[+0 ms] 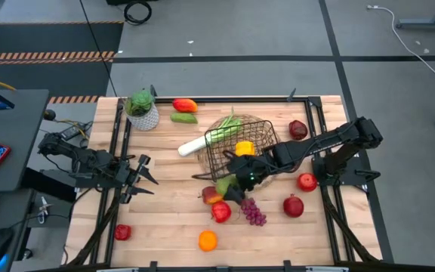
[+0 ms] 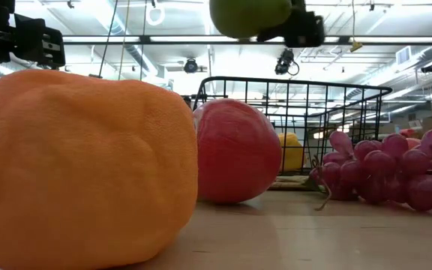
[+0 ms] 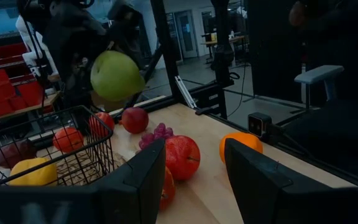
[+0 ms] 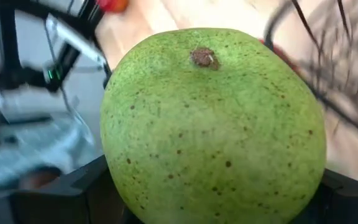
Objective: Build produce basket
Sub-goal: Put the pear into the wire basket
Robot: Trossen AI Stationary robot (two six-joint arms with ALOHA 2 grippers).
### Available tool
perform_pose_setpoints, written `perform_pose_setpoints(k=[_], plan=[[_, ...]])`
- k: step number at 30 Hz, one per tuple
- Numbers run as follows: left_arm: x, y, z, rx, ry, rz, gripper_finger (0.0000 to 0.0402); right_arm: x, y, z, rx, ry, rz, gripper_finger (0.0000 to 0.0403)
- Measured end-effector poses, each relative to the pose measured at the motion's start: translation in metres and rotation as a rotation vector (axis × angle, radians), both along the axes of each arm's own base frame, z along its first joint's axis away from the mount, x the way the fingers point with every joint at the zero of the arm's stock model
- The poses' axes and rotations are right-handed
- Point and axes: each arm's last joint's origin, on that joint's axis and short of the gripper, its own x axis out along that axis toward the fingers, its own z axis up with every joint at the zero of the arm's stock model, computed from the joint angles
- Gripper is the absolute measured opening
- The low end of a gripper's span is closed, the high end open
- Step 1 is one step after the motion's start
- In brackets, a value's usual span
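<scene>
We see the black wire basket [image 1: 242, 145] near the middle of the tabletop, a little toward the far edge, resting on a round woven mat [image 1: 219, 132]. Inside it lie a yellow piece [image 1: 244, 148] and the green end of a leek [image 1: 206, 140], whose white end sticks out over the basket's left rim.

The right gripper [image 1: 232, 183] hovers just beside the basket's near-left corner, above the tabletop, clenched on a green pear [image 4: 213, 127] that fills the right wrist view; its dark fingers [image 4: 89, 186] press the fruit's sides. In the low view we see that pear [image 2: 250, 15] held high above the basket's rim.

Below the gripper, on the wood, lie a red-and-orange fruit [image 1: 211, 195], a red apple [image 1: 221, 211] and purple grapes [image 1: 254, 211]. An orange [image 1: 208, 241] sits near the front edge. Further red fruits lie toward the right edge [image 1: 306, 181], [image 1: 293, 205], a darker one [image 1: 297, 130] beside the basket's right side, and a small red one [image 1: 122, 233] near the front-left corner.

Along the far edge stand a potted plant [image 1: 142, 109], a red-orange piece [image 1: 184, 105] and a green piece [image 1: 183, 118].

The left gripper [image 1: 143, 178] waits over the left edge, fingers [image 3: 145, 180] parted and grasping nothing.
</scene>
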Motion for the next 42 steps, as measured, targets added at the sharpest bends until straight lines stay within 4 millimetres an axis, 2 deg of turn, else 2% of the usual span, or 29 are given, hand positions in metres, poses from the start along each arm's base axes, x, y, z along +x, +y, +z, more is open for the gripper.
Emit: perform_pose_setpoints(k=[5,13,16,20,25,31,39,42], plan=[[0.000,0.000,0.000,0.000,0.000,0.000,0.0172,0.000,0.000,0.000,-0.230,-0.111,0.252,0.0329],[0.000,0.000,0.000,0.000,0.000,0.000,0.0172,0.001,-0.003,0.000,-0.699,-0.271,0.626,0.0332],[0.000,0.000,0.000,0.000,0.000,0.000,0.0172,0.001,-0.004,0.000,-0.845,-0.302,0.722,0.0332],[0.000,0.000,0.000,0.000,0.000,0.000,0.0172,0.002,-0.005,0.000,-0.948,-0.303,0.765,0.0332],[0.000,0.000,0.000,0.000,0.000,0.000,0.0172,0.002,-0.006,0.000,-0.966,-0.292,0.759,0.0332],[0.000,0.000,0.000,0.000,0.000,0.000,0.0172,0.000,-0.006,-0.002,-0.910,-0.255,0.709,0.0332],[0.000,0.000,0.000,0.000,0.000,0.000,0.0172,-0.003,-0.004,-0.004,-0.758,-0.178,0.557,0.0332],[0.000,0.000,0.000,0.000,0.000,0.000,0.0172,-0.001,-0.012,-0.003,-0.784,-0.177,0.561,0.0332]])
